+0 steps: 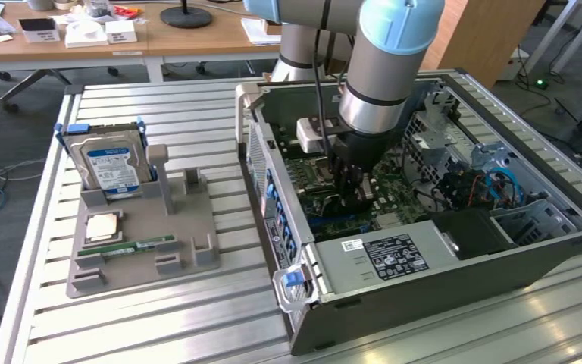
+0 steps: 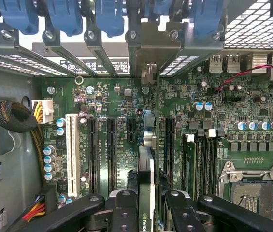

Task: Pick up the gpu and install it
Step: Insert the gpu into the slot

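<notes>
The pick-up is done. The end effector (image 2: 151, 205) pinches the gpu (image 2: 146, 166) by its broad faces, down inside the computer case (image 1: 453, 288), over the slots of the green board (image 2: 112, 96). Whether it sits fully in, I cannot tell.

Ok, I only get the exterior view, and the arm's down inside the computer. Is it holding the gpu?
Observer: Yes. In the wrist view the gripper is closed on the gpu, which is seen edge-on.
Operator: Is it near a slot?
Observer: It hangs in line with the black slots, running the same way as them.
Operator: Where's its metal end?
Observer: The bracket sits right under the blue clips.
</notes>
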